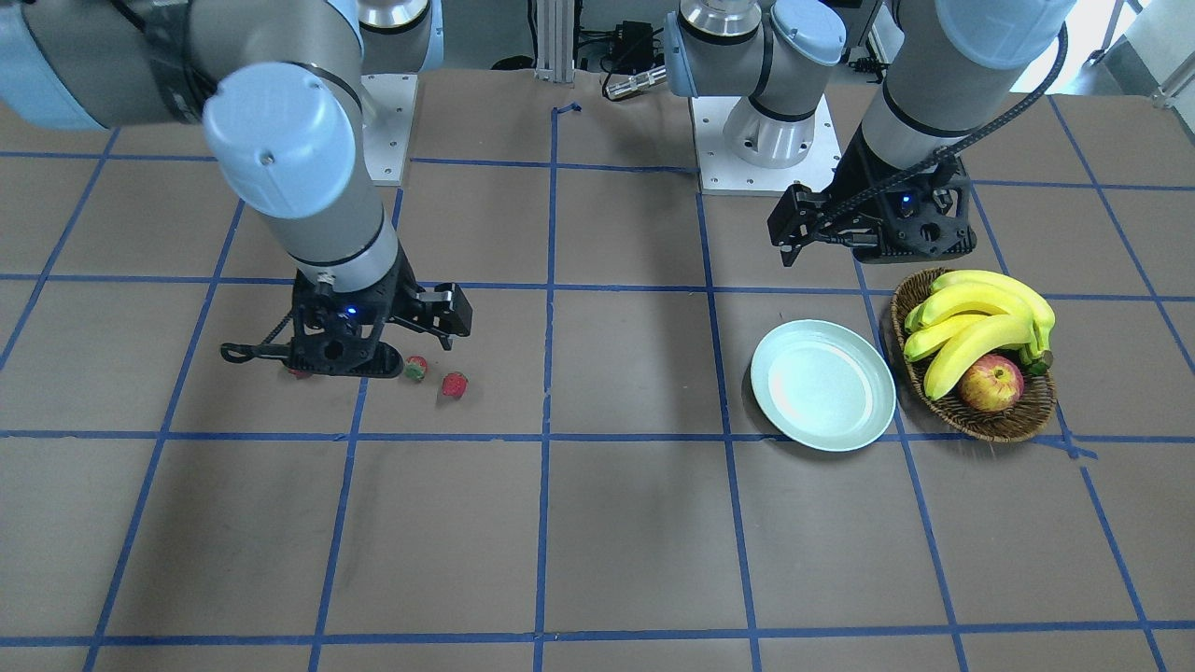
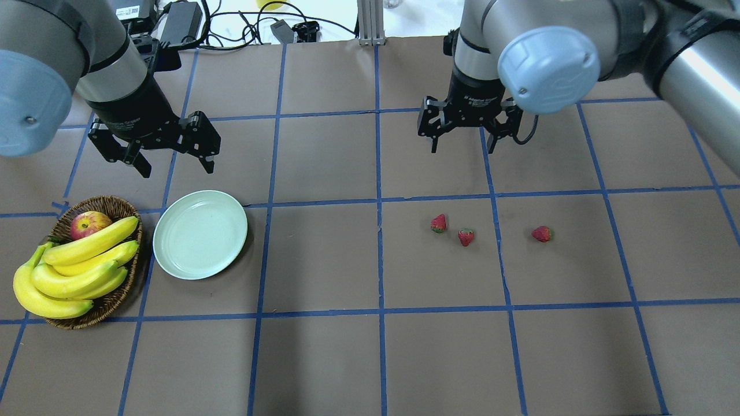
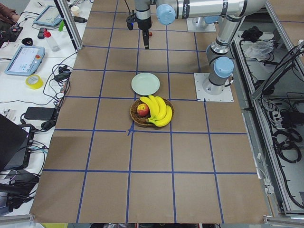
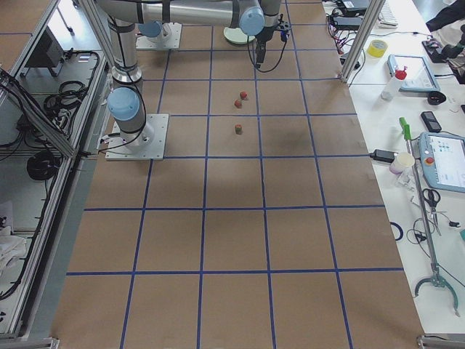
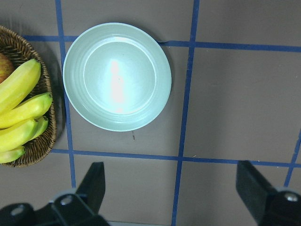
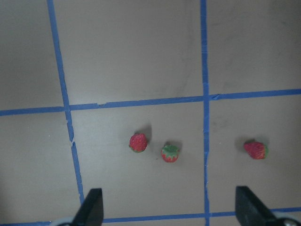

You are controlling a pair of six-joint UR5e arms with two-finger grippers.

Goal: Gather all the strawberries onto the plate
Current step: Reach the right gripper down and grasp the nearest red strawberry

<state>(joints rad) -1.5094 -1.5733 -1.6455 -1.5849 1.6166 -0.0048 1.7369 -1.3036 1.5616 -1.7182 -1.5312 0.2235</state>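
Note:
Three strawberries lie on the brown table in a loose row: one [image 2: 439, 223], one with more green [image 2: 466, 236], and one further right [image 2: 541, 233]. They also show in the right wrist view [image 6: 138, 142] [image 6: 170, 153] [image 6: 255, 149]. The pale mint-green plate [image 2: 200, 234] is empty, left of centre, and shows in the left wrist view [image 5: 117, 76]. My right gripper [image 2: 462, 141] hangs open above the table behind the berries. My left gripper [image 2: 176, 164] hangs open just behind the plate. Both are empty.
A wicker basket [image 2: 119, 290] with bananas [image 2: 75, 266] and a red-yellow apple [image 2: 89, 223] stands right beside the plate's left side. Blue tape lines grid the table. Cables and power bricks lie beyond the far edge [image 2: 185, 23].

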